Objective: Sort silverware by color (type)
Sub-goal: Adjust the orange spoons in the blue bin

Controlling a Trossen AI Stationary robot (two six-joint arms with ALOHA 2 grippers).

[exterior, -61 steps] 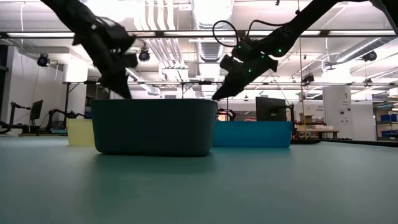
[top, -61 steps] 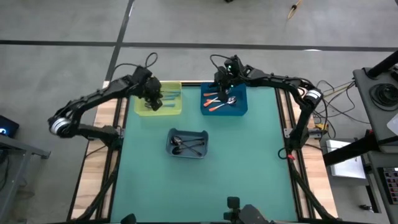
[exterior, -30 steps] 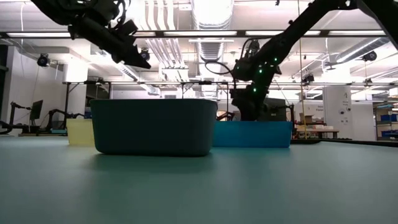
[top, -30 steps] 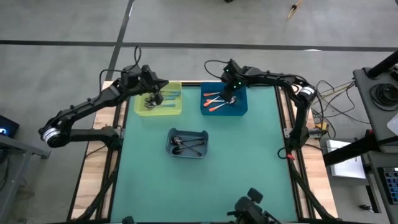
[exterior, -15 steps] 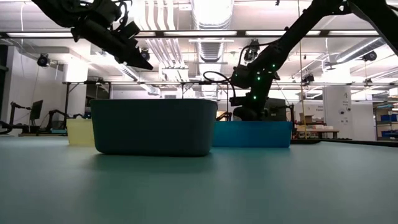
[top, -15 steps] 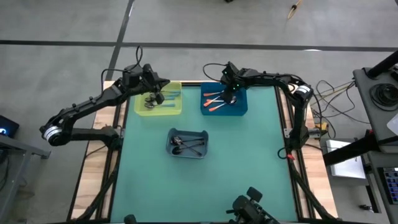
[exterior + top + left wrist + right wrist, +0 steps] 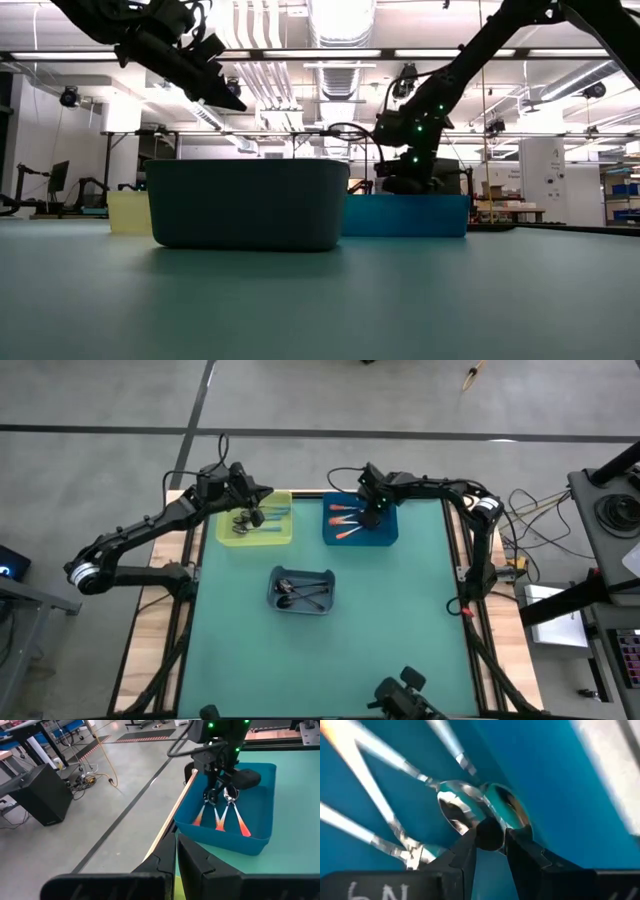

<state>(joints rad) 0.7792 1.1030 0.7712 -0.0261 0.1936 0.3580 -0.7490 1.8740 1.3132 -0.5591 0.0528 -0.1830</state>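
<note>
Four orange-handled spoons (image 7: 218,820) lie in the blue bin (image 7: 388,540) at the far middle, their shiny bowls (image 7: 462,810) close together. My right gripper (image 7: 490,834) points steeply down into that bin (image 7: 372,517), open by a small gap, its fingertips right at the bowls. A dark round patch shows between the tips. My left gripper (image 7: 176,852) is shut and holds nothing, hovering above the yellow bin (image 7: 228,535), where spoons (image 7: 268,513) lie. Dark spoons (image 7: 300,595) lie in the grey bin (image 7: 330,576). My right gripper comes from above, slanting down, with its fingertips (image 7: 465,845) beside the bowl ends of the orange-handled spoons (image 7: 507,807). I cannot tell whether they touch a bowl. The spoons lie flat on the bin floor.
The grey bin stands in the table's middle and hides much of the far bins in the low view (image 7: 248,205). Green table surface (image 7: 400,640) lies free to the near side and right. Cables and a wooden edge (image 7: 455,530) run along the table's right side.
My right gripper has sunk a little deeper into the blue bin, down toward the spoon bowls, tipping slightly steeper. Its finger gap looks the same.
</note>
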